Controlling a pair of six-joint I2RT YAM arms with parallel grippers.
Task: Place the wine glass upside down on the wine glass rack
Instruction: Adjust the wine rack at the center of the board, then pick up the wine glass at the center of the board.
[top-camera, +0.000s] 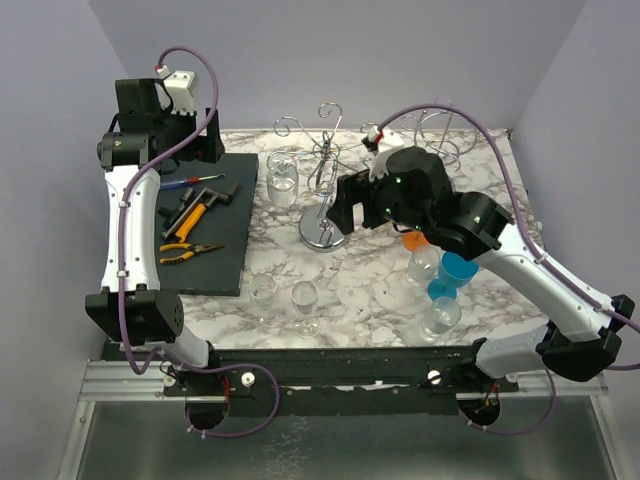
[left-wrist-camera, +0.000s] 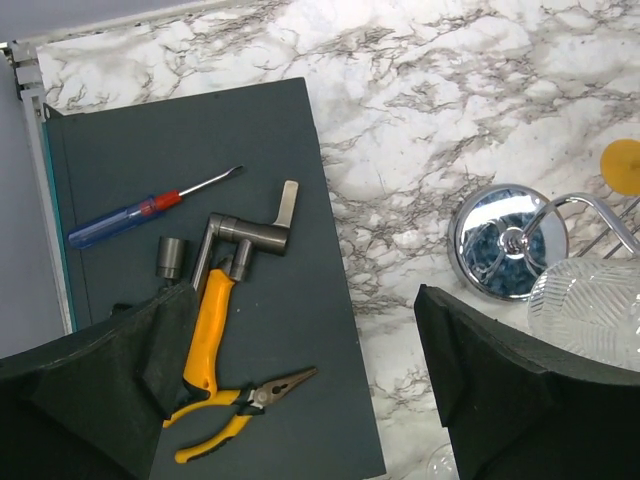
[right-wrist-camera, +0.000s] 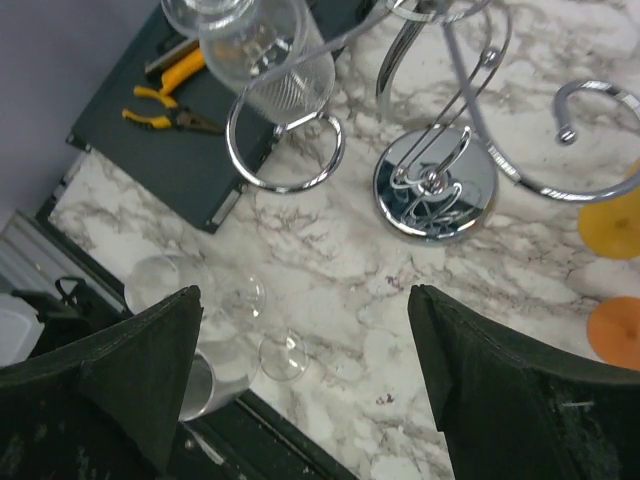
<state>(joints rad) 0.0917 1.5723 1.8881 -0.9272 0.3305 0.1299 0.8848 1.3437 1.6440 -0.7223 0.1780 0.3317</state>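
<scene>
I am holding both of my grippers spread wide, and neither one is gripping anything. My left gripper (left-wrist-camera: 300, 310) is hovering over the dark mat (left-wrist-camera: 180, 160) in the upper left of the overhead view. A blue-and-red screwdriver (left-wrist-camera: 130, 212), a yellow-handled tool (left-wrist-camera: 212, 330) and yellow pliers (left-wrist-camera: 240, 410) are lying on that mat. My right gripper (right-wrist-camera: 305, 300) is hanging above the marble table (right-wrist-camera: 330, 260), just beside the chrome wine glass rack (right-wrist-camera: 435, 190) in the middle of the overhead view.

The wine glass (right-wrist-camera: 270, 70) is showing in the upper left of my right wrist view. It is hanging foot up and ribbed bowl down on one of the rack's wire arms, apart from my fingers. In the overhead view it is sitting just left of the rack's stem, above centre. In my left wrist view its bowl is peeking in at the right edge, beside the rack's round mirrored base.

Several clear glasses (top-camera: 305, 300) and a blue cup (top-camera: 458, 270) are standing on the marble toward the lower middle and right of the overhead view.
</scene>
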